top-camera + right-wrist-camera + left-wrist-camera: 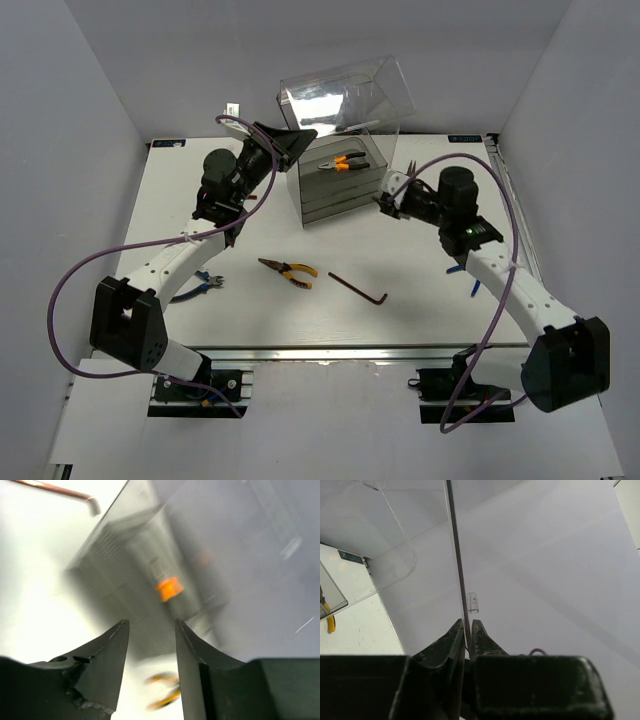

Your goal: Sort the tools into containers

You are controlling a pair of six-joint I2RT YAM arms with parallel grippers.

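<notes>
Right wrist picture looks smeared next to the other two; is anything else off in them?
Right wrist: past the fingers all is blurred, cabinet and an orange blob smeared. Left wrist: sharp, lid edge crisp. Top: sharp, white glare on the lid.

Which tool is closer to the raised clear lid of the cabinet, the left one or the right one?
Left. The left tool is shut on the edge of the lid. The right tool is open and empty, beside the right wall of the cabinet, apart from the lid.
</notes>
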